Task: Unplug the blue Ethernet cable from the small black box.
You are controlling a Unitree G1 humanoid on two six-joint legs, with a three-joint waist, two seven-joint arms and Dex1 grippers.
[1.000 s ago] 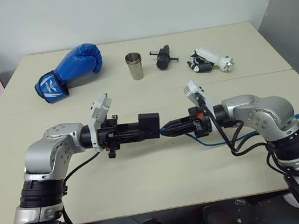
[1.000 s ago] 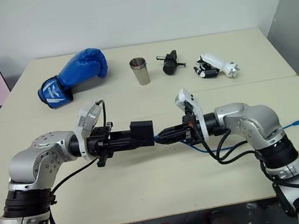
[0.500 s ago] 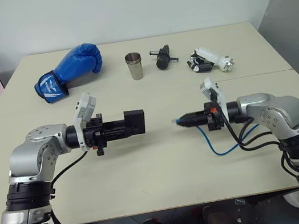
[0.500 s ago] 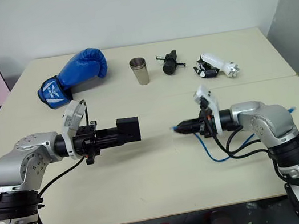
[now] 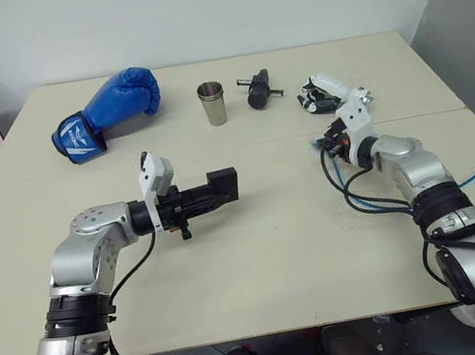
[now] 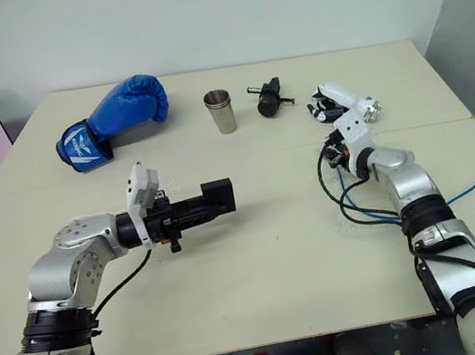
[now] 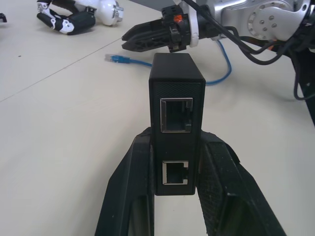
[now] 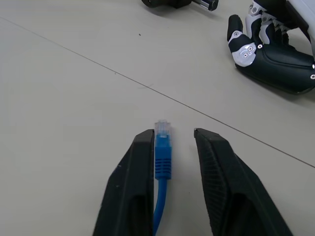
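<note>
cable now out of the black box (image 7: 176, 123): both its ports sit empty, where a second ago the plug was still in it, so the unplug looks done. left gripper (image 7: 173, 162) clamped tight on the box, above the table (image 5: 261, 256). right gripper (image 8: 172, 142) swung well away from the box, jaws part open, blue cable (image 8: 162, 152) plug free below the fingers, probably just let go.

Blue Ethernet cable (image 8: 162, 152) now unplugged from small black box (image 7: 175, 115); one second ago they were joined. Right gripper (image 8: 171, 135) swung away toward the far right, fingers parted, plug loose below them. Left gripper (image 7: 174, 162) keeps the box.
</note>
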